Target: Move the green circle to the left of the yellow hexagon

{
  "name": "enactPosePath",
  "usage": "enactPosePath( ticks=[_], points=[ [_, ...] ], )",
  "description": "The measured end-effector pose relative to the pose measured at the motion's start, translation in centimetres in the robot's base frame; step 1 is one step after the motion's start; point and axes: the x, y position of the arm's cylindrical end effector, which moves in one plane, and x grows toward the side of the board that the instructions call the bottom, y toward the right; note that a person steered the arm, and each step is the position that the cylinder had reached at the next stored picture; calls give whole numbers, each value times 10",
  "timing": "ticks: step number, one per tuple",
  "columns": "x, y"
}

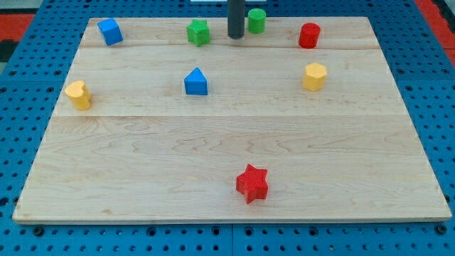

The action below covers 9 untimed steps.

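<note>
Pincer state, can't tell; my tip (235, 35) sits just view-left of green circle (256, 20); eight blocks, two per colour.

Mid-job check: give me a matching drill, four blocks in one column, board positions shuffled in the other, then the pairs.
Blocks:
1. green circle
2. yellow hexagon
3. red star
4. blue cube

Places:
A. view's bottom, near centre
B. view's top-left corner
C. view's top, just right of my tip
D. view's right, below the red cylinder

Pairs: 1-C, 2-D, 3-A, 4-B
</note>
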Motion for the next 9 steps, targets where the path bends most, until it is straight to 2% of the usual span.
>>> enactPosePath(
  ticks=[1, 2, 4, 5, 6, 9],
  points=[
    [0, 49],
    [-34, 68],
    [-74, 74],
    [-74, 70],
    [-73, 42],
    [-74, -129]
  ],
)
